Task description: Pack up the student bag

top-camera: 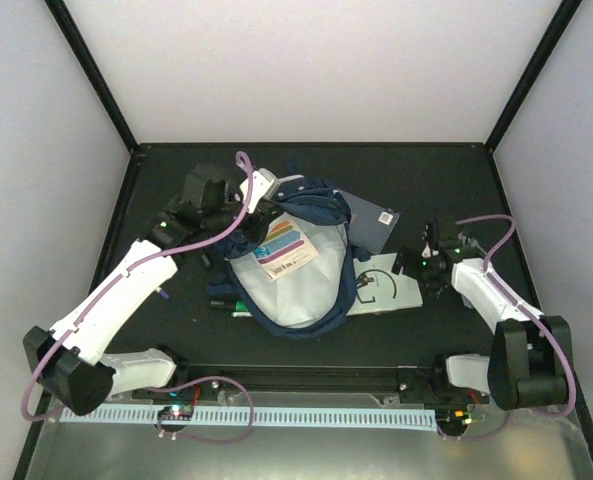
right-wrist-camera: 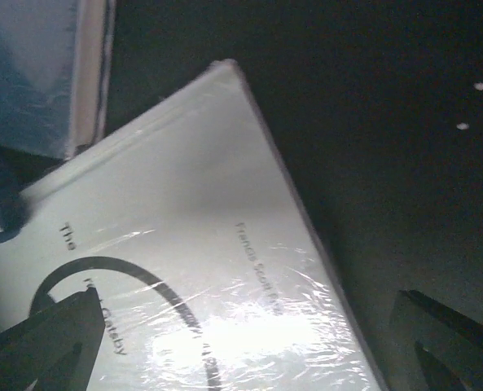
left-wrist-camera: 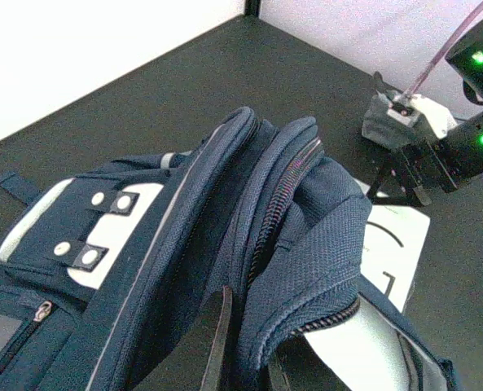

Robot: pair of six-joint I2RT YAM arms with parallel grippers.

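the student bag (top-camera: pixel 311 295) is lying open in the middle of the table (top-camera: pixel 446 180), and one paper with coloured stripes (top-camera: pixel 281 248) is already sitting inside it. the left gripper (top-camera: pixel 271 202) is pinching the bag's top edge at 11 o'clock, holding it open. the right gripper (right-wrist-camera: pixel 241 350) is hanging over one white book (right-wrist-camera: pixel 208 244) at 3 o'clock of the bag, its fingers spread wide, holding nothing. one blue book (top-camera: pixel 374 222) is waiting at 1 o'clock. some pens (top-camera: pixel 224 300) are lying at 9 o'clock, too small to count. i think most of the packing is not done yet.
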